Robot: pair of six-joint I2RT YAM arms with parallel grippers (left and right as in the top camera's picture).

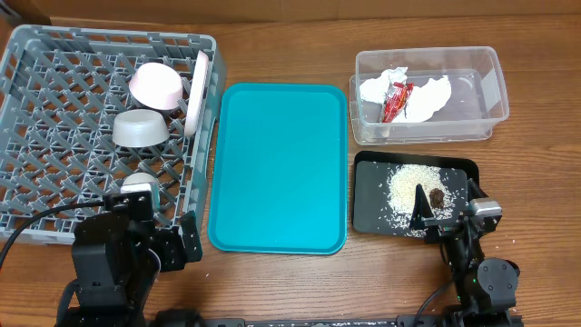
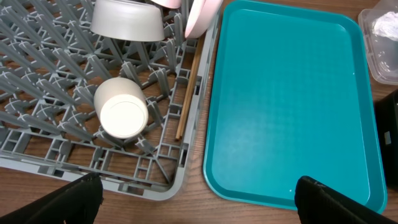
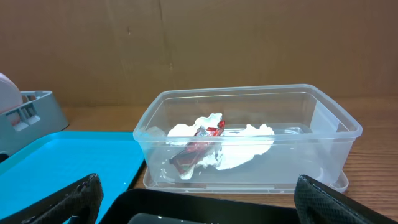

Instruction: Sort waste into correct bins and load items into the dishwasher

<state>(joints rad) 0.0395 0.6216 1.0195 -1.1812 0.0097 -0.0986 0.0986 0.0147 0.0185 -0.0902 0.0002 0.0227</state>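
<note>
While both arms sat at the near edge of the desk (image 1: 272, 45), the left fingers (image 2: 68, 202) stood wide apart, holding nothing, above the front right corner of the rack (image 1: 54, 136). The right fingers (image 3: 68, 202) stood just as wide and held nothing, low over the near end of the black tray (image 1: 372, 204) and facing the tub (image 1: 490, 91). The rack held two bowls, a pink bowl (image 1: 156, 85) and a grey bowl (image 1: 139, 128) just in front of it. It also held one plate (image 1: 196, 91) standing on edge against the right wall, and one cup (image 2: 121, 111) near the front wall, close under the left arm. The chopsticks (image 2: 185, 99) lay together along that right wall, between the cup and the rack's rim. A teal tray (image 1: 280, 168) lay just beside the rack, between it and the two bins. In the tub at the far right lay one crumpled napkin (image 1: 434, 95) with one red wrapper (image 1: 396, 100) on top of it; the wrapper's print was too small to read. On the black tray, in front of the tub, lay a patch of rice (image 1: 406, 186) and one brown scrap (image 1: 437, 196) at its right edge, with a few grains scattered toward the near rim by the right arm.
</note>
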